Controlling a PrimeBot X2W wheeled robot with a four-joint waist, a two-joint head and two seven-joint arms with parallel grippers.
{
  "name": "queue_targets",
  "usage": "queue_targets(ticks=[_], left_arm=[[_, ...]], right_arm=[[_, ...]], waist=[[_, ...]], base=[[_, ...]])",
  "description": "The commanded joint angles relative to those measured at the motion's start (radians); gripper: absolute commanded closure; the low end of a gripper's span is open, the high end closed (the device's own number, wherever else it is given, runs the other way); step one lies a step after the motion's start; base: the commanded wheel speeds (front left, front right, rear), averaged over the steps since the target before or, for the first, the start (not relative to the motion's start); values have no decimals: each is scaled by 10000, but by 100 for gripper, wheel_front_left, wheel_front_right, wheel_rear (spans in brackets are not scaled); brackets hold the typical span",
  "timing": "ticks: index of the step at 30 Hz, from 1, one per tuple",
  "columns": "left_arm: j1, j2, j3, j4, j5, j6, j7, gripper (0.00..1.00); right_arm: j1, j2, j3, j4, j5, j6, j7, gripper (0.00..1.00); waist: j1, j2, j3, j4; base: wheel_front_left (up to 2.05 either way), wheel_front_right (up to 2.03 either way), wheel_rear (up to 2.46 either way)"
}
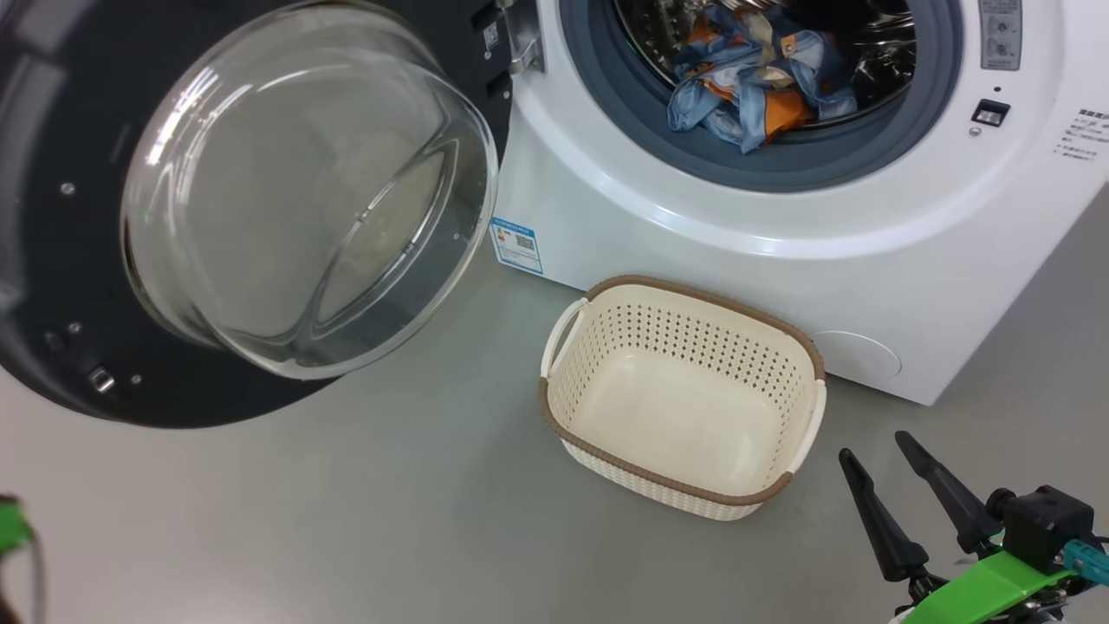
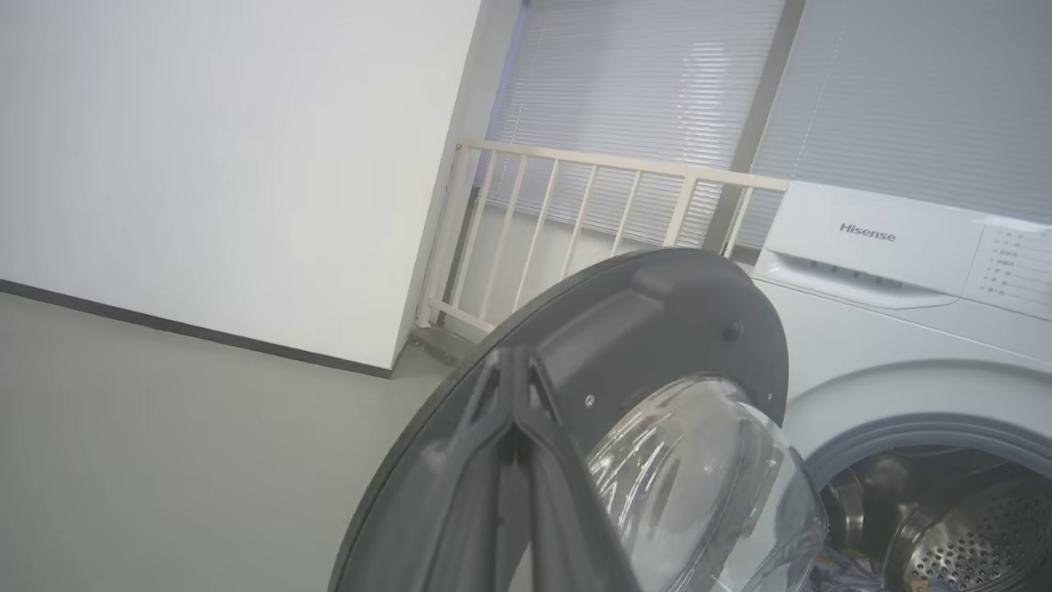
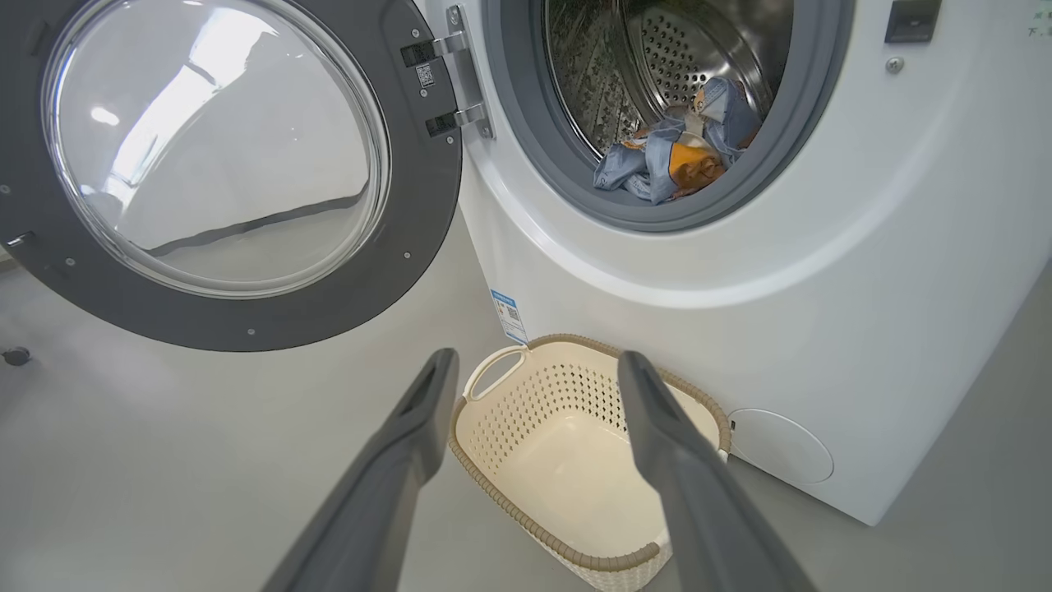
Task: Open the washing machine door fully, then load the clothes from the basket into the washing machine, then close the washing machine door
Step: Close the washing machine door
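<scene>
One white Hisense washing machine [image 1: 693, 217] stood on a grey floor [image 1: 346, 520]. Its single round door [image 1: 52, 260] was swung wide open to the robot's left, the glass bowl bulging outward. One cream perforated basket [image 1: 684, 299] sat on the floor just in front of the machine, with nothing in it. One bundle of clothes [image 1: 745, 87] — blue, orange and cream — lay inside the steel drum, at the front against the grey seal. One small blue label sticker [image 1: 517, 245] marked the washer's lower front corner. Two grippers were up. The left gripper [image 2: 514, 362] was raised before the door's dark rim with its fingers pressed together — contact with the rim could not be told. The right gripper [image 1: 873, 445] hovered near the basket with its fingers spread apart, holding nothing.
</scene>
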Motion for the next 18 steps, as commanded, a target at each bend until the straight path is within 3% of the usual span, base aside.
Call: queue_targets(ticks=[1, 4, 9, 14, 18], left_arm=[[-638, 787, 431, -101, -484, -54, -59, 100], [-1429, 1617, 716, 325, -2149, -57, 131, 100], [-2560, 3079, 956, 1470, -4037, -59, 585, 100], [-3517, 4099, 769, 3028, -5754, -60, 1809, 100], [-4434, 4770, 660, 4599, -7376, -60, 3460, 100]], right_arm=[[106, -64, 148, -264, -66, 29, -120, 0], [110, -45, 134, -307, -96, 29, -120, 0], [66, -77, 62, -353, -119, 29, -120, 0], [-31, -99, -53, -403, -158, 29, -120, 0], [-116, -116, -79, -410, -187, 29, -120, 0]], waist=[[0, 0, 29, -88], [0, 0, 104, -253], [0, 0, 291, -506], [0, 0, 549, -719], [0, 0, 751, -910]], base=[[0, 0, 0], [0, 0, 0], [0, 0, 0], [0, 0, 0], [0, 0, 0]])
